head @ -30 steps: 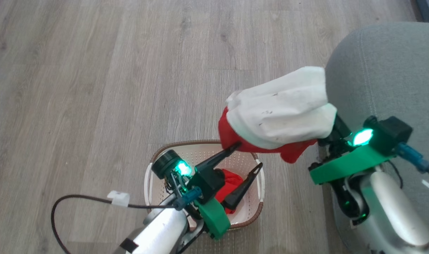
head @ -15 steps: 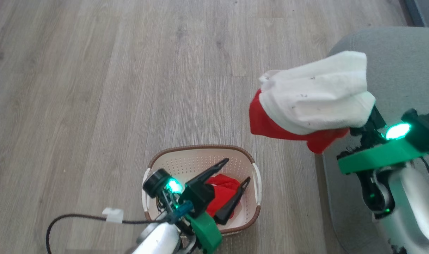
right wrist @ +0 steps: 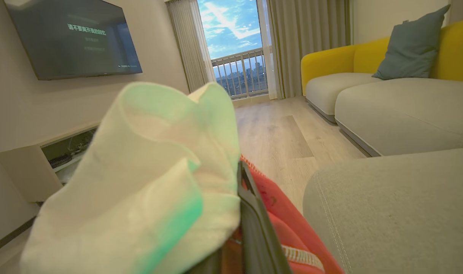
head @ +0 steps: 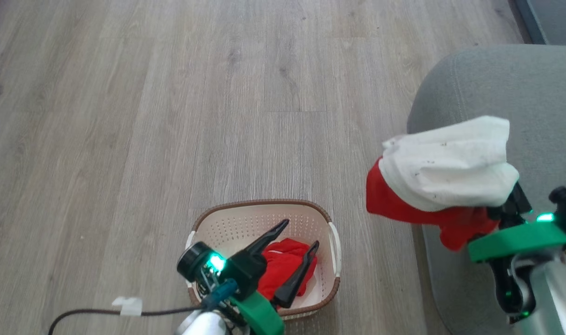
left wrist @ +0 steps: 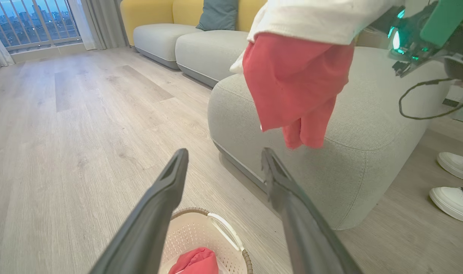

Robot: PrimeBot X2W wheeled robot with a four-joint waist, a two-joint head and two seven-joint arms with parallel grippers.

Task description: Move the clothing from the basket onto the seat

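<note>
The cream basket with its brown rim stands on the wooden floor, and one red piece of clothing lies inside it. Just above that piece, my left gripper hangs open and holds nothing. To the right, a second piece of clothing, white above and red below, hangs in the air at the left edge of the grey seat. My right gripper is shut on it, with most of its fingers hidden under the cloth. The left wrist view has the red part dangling in front of the seat.
A grey and yellow sofa stands behind the seat. Two white shoes rest on the floor beside the seat. A dark cable trails from my left arm. A wall television hangs over a low cabinet.
The head camera has shifted. My right gripper has carried the white and red clothing away from the basket, rightward to the seat's edge. The left gripper stays open over the basket.
</note>
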